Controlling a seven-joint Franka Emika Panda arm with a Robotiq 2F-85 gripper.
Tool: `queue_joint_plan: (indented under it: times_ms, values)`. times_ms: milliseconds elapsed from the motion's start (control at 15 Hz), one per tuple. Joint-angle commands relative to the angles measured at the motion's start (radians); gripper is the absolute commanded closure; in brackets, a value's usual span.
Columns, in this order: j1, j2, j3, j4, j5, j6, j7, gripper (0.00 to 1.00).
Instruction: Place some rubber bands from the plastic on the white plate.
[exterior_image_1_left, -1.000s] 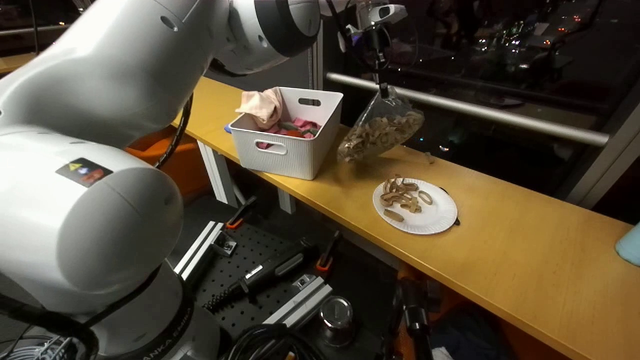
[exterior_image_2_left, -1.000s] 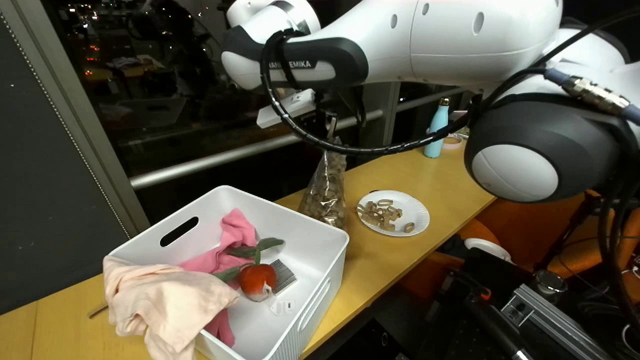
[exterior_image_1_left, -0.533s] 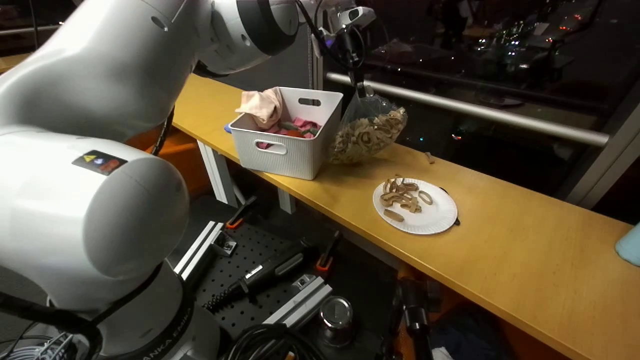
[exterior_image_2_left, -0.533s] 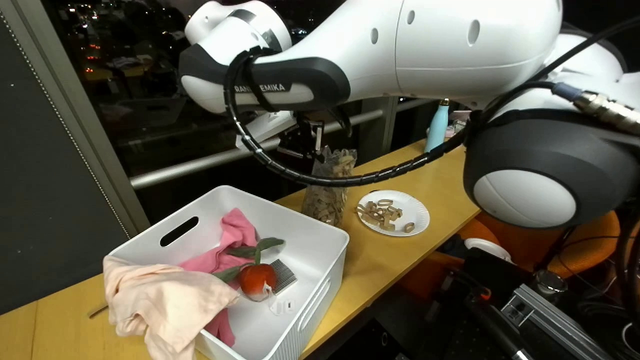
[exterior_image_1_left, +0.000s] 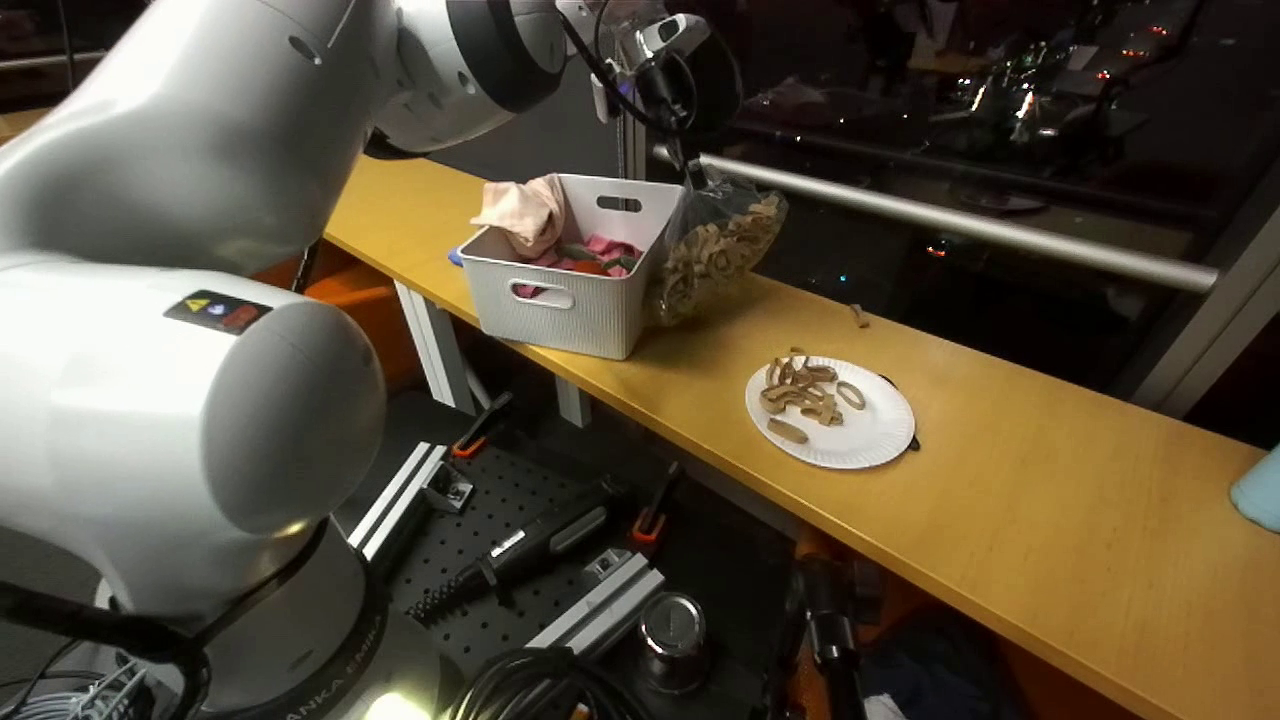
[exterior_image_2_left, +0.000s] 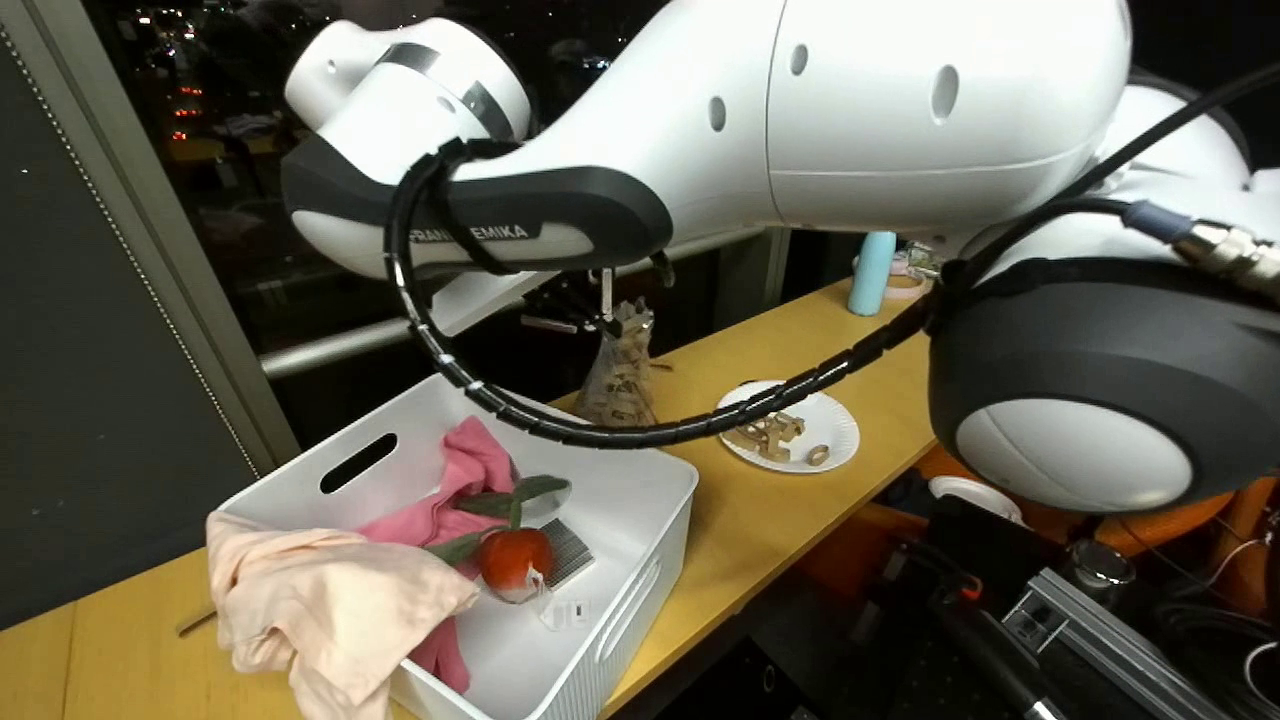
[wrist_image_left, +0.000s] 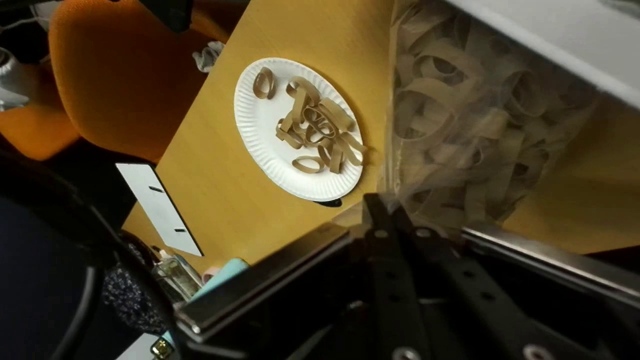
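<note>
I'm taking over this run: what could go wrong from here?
The end effector pinches the plastic bag near its top, so it may slip. Close beside the white bin, the bag could also snag there. One of the rubber bands on the white plate reaches past its rim and might drop if bumped.

Arm (exterior_image_2_left: 760, 130) bent, gripper (wrist_image_left: 385, 200) angled down (clamped)

A dark window (exterior_image_1_left: 1060, 165) runs behind a long yellow table (exterior_image_1_left: 1040, 500), with small red and white lights (exterior_image_1_left: 1025, 103) scattered in the glass. A pale metal rail (exterior_image_1_left: 950, 217) crosses it low down and shines. In an exterior view, a grey blind (exterior_image_2_left: 60, 400) with a beaded chain (exterior_image_2_left: 130, 263) hangs beside the frame (exterior_image_2_left: 190, 270). The table stands on white legs (exterior_image_1_left: 428, 342). An orange chair (wrist_image_left: 107, 80) is near its edge
</note>
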Motion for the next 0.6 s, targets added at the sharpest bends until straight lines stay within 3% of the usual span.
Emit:
queue_joint_plan:
  times_ms: [0, 533]
  values:
    - [0.037, -0.002, 0.014, 0.018, -0.015, 0.034, -0.092, 1.00]
    - [0.037, -0.032, 0.117, -0.023, 0.047, 0.243, -0.351, 1.00]
